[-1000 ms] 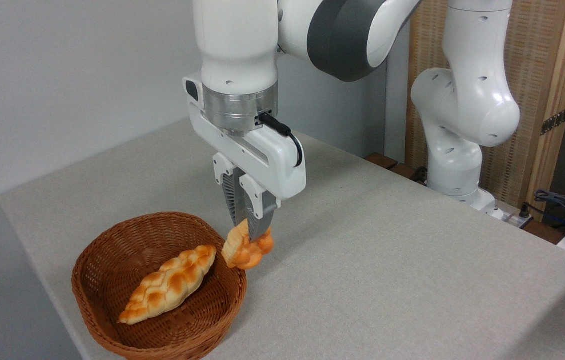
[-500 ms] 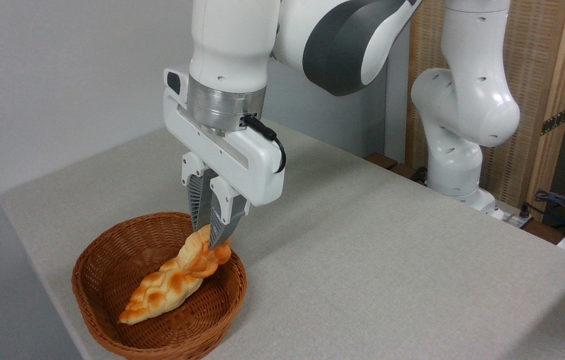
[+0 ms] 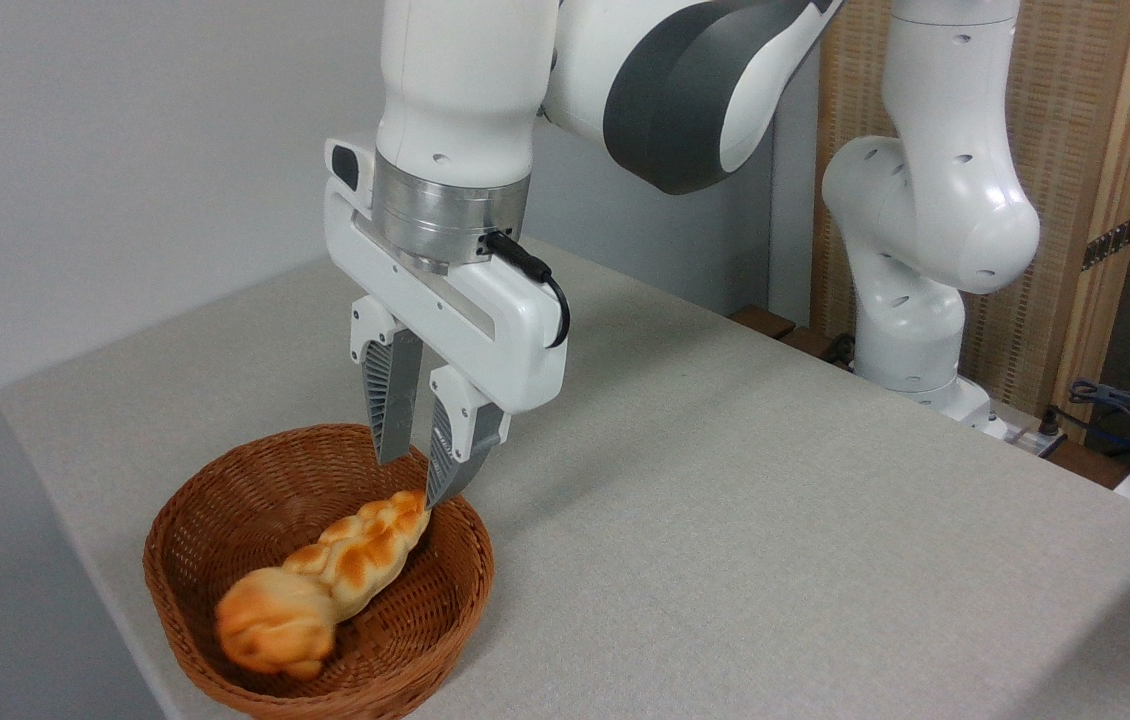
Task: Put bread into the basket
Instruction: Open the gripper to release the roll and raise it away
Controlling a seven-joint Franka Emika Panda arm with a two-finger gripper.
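The bread point(image 3: 272, 625), a stubby lumpy roll with orange ridges, lies in the front left of the basket point(image 3: 225, 480), over the near end of the long braided loaf point(image 3: 370, 545). The basket is reddish-brown wicker and sits near the table's left front edge. My gripper point(image 3: 412, 478) hangs over the basket's back right part, just above the loaf's far end. Its fingers are spread and nothing is between them.
The grey table point(image 3: 725, 520) stretches to the right of the basket. The arm's white base point(image 3: 910, 330) stands at the table's far right edge, with cables point(image 3: 1125, 410) and a wooden screen point(image 3: 1075, 150) behind it.
The gripper carried the bread leftward over the basket, then opened. The bread dropped and now lies in the basket's front left on the braided loaf's end.
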